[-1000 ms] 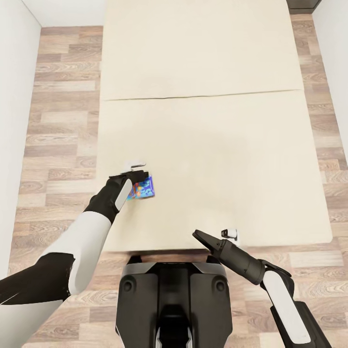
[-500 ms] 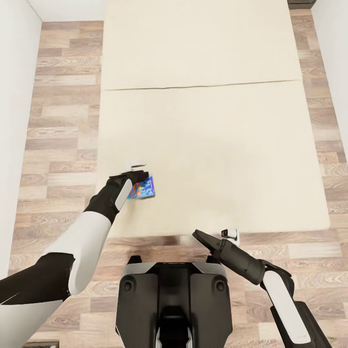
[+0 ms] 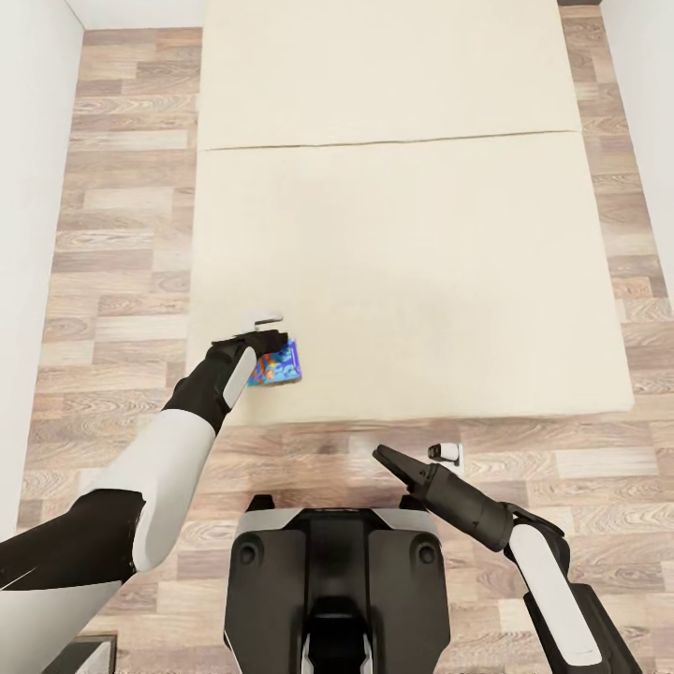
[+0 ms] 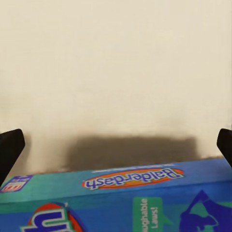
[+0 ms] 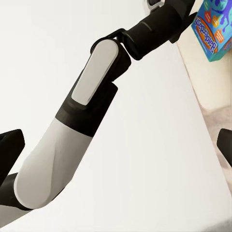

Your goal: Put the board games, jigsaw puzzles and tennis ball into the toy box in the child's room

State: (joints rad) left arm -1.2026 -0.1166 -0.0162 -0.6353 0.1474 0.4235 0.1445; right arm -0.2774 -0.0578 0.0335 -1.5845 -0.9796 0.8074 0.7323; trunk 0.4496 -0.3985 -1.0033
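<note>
A blue board game [image 3: 276, 364] is held by the left gripper [image 3: 267, 343] above the near left corner of the bed [image 3: 412, 281]. In the left wrist view the game [image 4: 121, 203] is seen lifted clear of the mattress [image 4: 116, 67], its shadow cast on the fabric beneath, and the two dark fingertips [image 4: 9, 147] are seen pinching it from either side. The right gripper [image 3: 388, 461] is held over the wood floor [image 3: 122, 234] just off the foot of the bed; its fingertips [image 5: 9, 145] are seen spread wide apart, with nothing between them. In the right wrist view the game [image 5: 212, 26] is seen at the end of the left arm [image 5: 77, 125]. A white wall [image 3: 23, 234] is seen to the left of the bed.
</note>
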